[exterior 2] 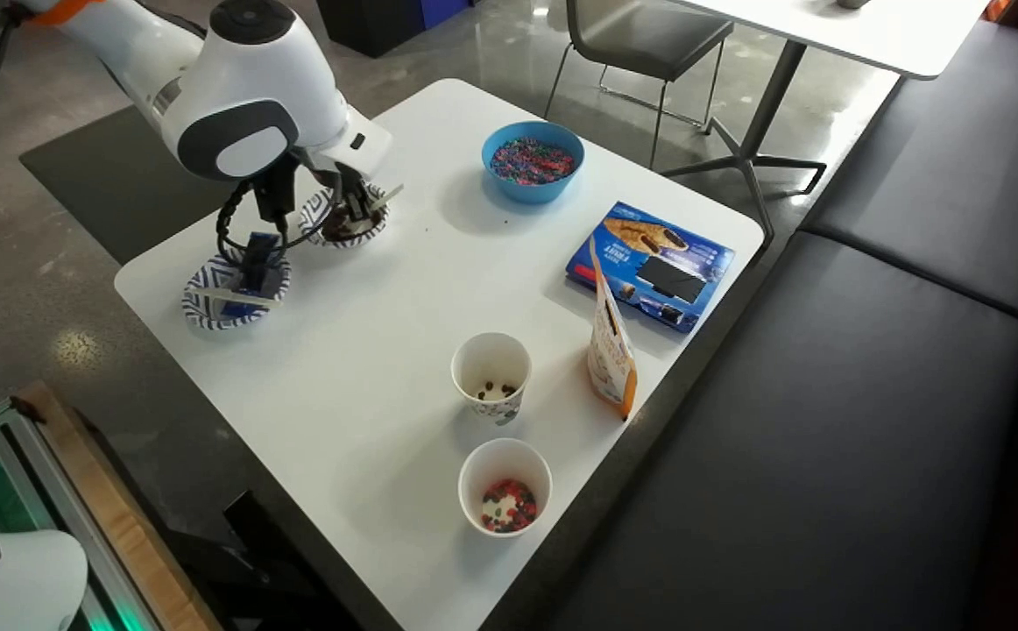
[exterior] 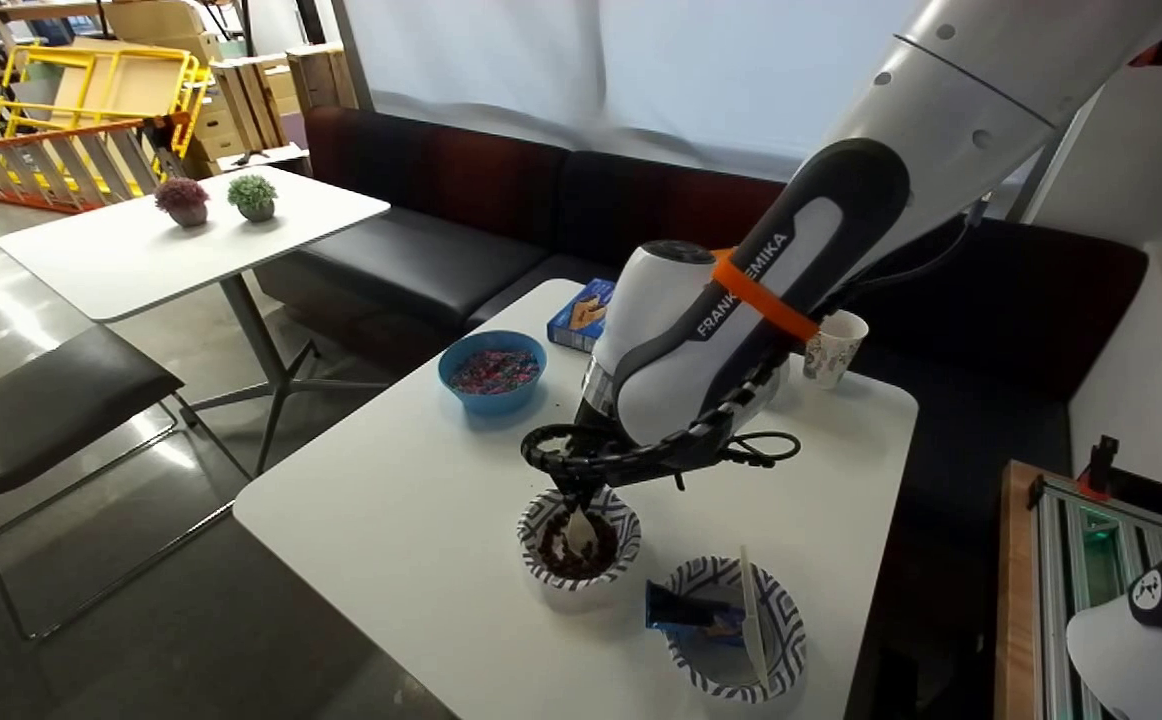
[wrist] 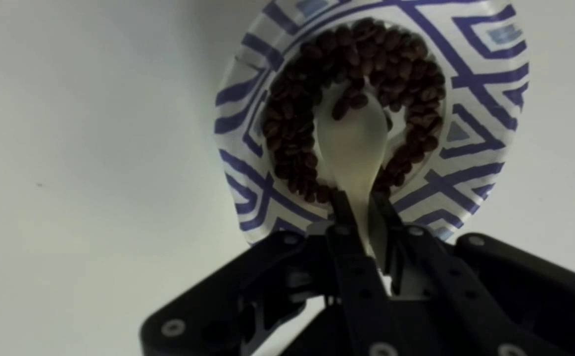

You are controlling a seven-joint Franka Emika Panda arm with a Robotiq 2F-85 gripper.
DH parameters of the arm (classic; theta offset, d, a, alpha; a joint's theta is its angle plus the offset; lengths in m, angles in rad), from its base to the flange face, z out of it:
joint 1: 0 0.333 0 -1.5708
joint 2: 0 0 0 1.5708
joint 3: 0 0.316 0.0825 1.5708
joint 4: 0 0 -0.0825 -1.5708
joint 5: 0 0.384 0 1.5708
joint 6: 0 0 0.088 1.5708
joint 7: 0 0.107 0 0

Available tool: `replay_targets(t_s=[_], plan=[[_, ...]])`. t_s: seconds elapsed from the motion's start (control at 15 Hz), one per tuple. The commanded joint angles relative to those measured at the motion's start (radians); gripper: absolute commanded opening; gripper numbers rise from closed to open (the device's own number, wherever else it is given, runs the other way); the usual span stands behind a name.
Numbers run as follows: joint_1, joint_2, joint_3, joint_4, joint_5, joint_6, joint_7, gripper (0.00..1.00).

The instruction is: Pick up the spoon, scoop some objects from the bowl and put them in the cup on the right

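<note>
My gripper [wrist: 358, 200] is shut on the handle of the pale cream spoon [wrist: 352, 143]. The spoon's head is inside the striped bowl [wrist: 480, 128], over its middle. Dark brown pieces [wrist: 396, 64] form a ring inside the bowl, and a few lie on the spoon's tip. In both exterior views the gripper [exterior: 577, 492] [exterior 2: 356, 206] points down into the bowl [exterior: 627, 530] [exterior 2: 312, 210]. The spoon head also shows there [exterior: 579, 530]. The white cup [exterior 2: 505, 456], with red and dark pieces inside, stands far from the bowl, near a table corner.
A white cup with markings [exterior 2: 491, 359] holds some dark pieces. A flatter striped plate [exterior: 789, 620] beside the bowl carries a packet [exterior: 676, 608] and a pale utensil [exterior: 753, 620]. A blue bowl [exterior 2: 533, 188], blue box [exterior 2: 675, 272] and upright pouch [exterior 2: 611, 359] stand on the table.
</note>
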Motion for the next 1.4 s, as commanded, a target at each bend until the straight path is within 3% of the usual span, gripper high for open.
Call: replay_targets(t_s=[0.0, 0.47, 1.33], plan=[[-0.047, 0.012, 0.032, 0.013, 0.069, -0.084, -0.055, 0.04], [-0.063, 0.014, 0.039, 0.026, 0.110, -0.177, -0.145, 0.04], [-0.021, -0.020, -0.015, 0.011, 0.031, -0.352, -0.259, 0.04]])
